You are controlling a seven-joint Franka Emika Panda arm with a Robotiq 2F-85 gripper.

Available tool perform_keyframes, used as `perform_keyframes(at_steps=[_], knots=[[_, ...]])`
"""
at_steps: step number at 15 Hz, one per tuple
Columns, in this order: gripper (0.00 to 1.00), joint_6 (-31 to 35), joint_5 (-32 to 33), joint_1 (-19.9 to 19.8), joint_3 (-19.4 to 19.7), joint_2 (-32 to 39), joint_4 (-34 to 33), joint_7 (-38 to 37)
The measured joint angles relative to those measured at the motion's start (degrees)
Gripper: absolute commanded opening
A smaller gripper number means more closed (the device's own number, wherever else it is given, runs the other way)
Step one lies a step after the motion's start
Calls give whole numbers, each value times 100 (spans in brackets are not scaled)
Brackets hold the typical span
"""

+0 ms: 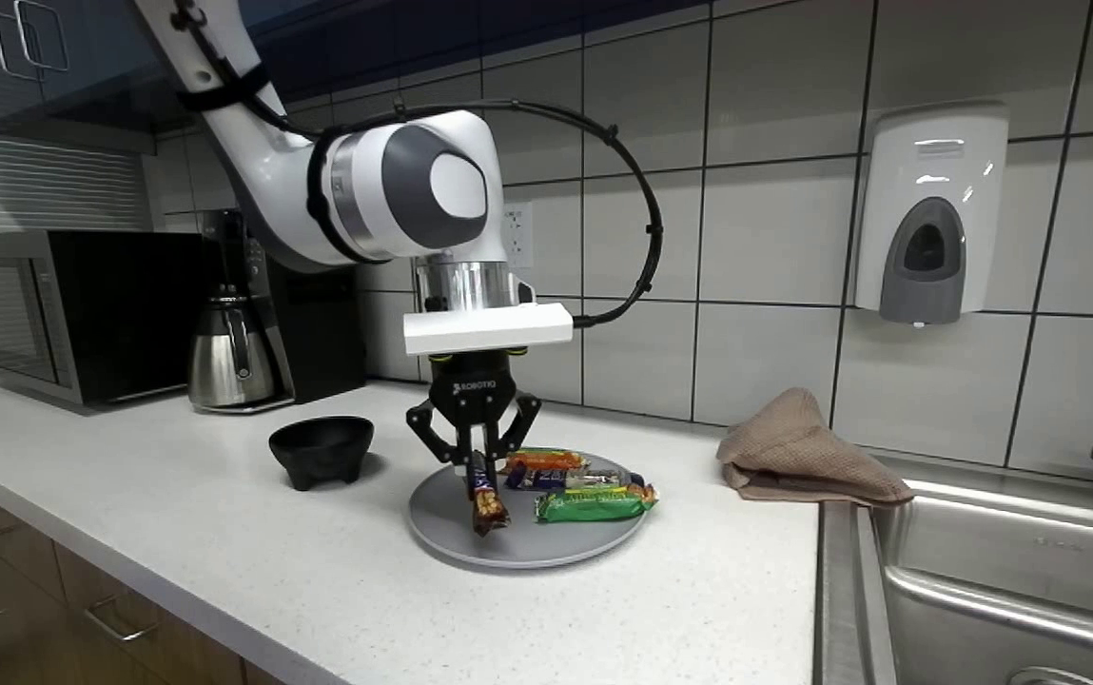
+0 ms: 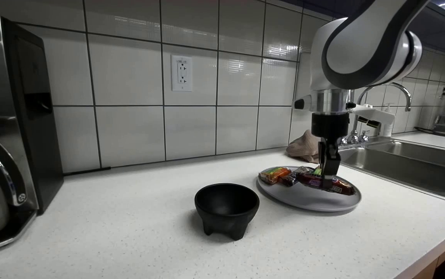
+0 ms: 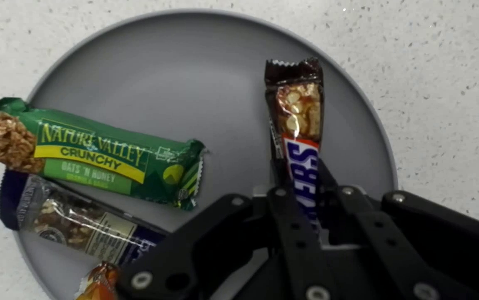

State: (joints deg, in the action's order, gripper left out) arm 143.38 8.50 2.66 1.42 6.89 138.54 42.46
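My gripper (image 1: 481, 476) points straight down over the grey plate (image 1: 565, 547) and is shut on a Snickers bar (image 3: 297, 112). The bar lies lengthwise between the fingers, and its far end sticks out past the fingertips in the wrist view. In an exterior view the same Snickers bar (image 2: 344, 188) slopes slightly; whether it touches the plate I cannot tell. Beside it on the plate lie a green Nature Valley bar (image 3: 97, 154), a dark blue nut bar (image 3: 85, 227) and an orange-wrapped snack (image 2: 274, 175). My gripper's linkage partly covers the nut bar in the wrist view.
A black footed bowl (image 2: 226, 211) stands near the plate on the white counter. Beyond the plate are a brown cloth (image 1: 798, 457) and a steel sink (image 1: 1003, 609). A steel carafe (image 1: 230, 362) and a microwave (image 1: 108, 314) stand along the tiled wall.
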Motion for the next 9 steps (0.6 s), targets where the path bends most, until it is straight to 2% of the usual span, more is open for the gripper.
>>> perform_keyframes(at_steps=[5,6,7,9], knots=[[4,0,54,0,-26,272,-210,70],[43,0,64,0,-32,310,-243,72],[44,0,81,0,-40,340,-270,72],[57,0,137,0,-59,389,-315,72]])
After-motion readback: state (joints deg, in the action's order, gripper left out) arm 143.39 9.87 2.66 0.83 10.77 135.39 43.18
